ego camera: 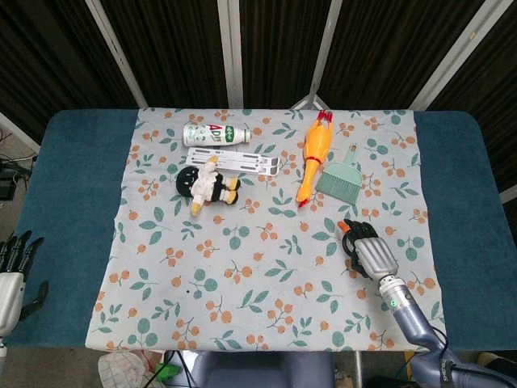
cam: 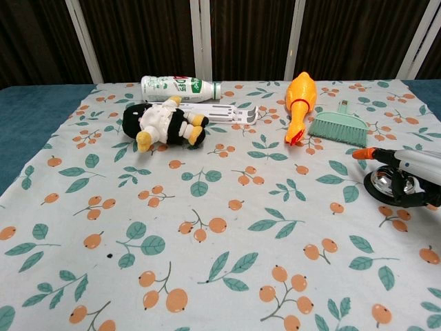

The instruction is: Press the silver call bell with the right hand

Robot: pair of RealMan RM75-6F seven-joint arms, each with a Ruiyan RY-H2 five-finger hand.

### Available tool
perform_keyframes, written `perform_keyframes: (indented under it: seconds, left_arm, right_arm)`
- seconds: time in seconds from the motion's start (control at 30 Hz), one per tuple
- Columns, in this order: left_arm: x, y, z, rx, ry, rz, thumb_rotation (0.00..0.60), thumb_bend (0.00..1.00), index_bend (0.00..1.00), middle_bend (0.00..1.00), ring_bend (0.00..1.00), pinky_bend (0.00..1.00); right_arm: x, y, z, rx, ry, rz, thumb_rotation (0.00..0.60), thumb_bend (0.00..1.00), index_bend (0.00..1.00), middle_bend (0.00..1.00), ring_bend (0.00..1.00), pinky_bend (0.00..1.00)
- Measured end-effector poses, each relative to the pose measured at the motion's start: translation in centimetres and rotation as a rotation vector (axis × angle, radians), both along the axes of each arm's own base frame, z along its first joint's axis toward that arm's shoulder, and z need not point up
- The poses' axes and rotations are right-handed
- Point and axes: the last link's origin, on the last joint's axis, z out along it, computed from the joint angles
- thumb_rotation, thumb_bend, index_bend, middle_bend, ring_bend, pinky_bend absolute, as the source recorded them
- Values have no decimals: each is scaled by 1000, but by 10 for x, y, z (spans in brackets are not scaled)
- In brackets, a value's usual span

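Note:
In the chest view the silver call bell (cam: 382, 181) on its black base sits at the right edge of the floral cloth. My right hand (cam: 408, 172) lies over it, its dark fingers resting on the dome and an orange fingertip pointing left. Seen from the head view, the right hand (ego camera: 368, 247) covers the bell and hides it. My left hand (ego camera: 11, 278) hovers at the far left, off the cloth, with its fingers spread and nothing in it.
Along the cloth's far side lie a white bottle (ego camera: 215, 134), a white folding stand (ego camera: 234, 160), a plush penguin (ego camera: 207, 186), an orange rubber chicken (ego camera: 315, 153) and a green hand brush (ego camera: 342, 176). The floral cloth (ego camera: 242, 283) covers a blue table.

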Motion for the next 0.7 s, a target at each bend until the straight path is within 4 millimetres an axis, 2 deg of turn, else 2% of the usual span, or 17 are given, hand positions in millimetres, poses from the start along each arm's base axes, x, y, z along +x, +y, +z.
perform_keyframes:
  seconds: [0.23, 0.4, 0.57, 0.7]
  left_arm:
    - [1, 0, -2, -6, 2, -1, 600, 569, 112, 0, 0, 0]
    - [1, -1, 0, 1, -3, -2, 600, 569, 112, 0, 0, 0]
    - [1, -1, 1, 2, -8, -3, 600, 570, 112, 0, 0, 0]
    - [1, -2, 3, 5, -14, -4, 600, 569, 112, 0, 0, 0]
  right_arm:
    - [-5, 3, -10, 13, -7, -5, 600, 1000, 0, 0, 0, 0]
    - [-2, 3, -8, 0, -18, 14, 600, 1000, 0, 0, 0, 0]
    - [16, 0, 9, -54, -48, 70, 600, 1000, 0, 0, 0, 0]
    - [31, -2, 32, -119, -79, 112, 600, 1000, 0, 0, 0, 0]
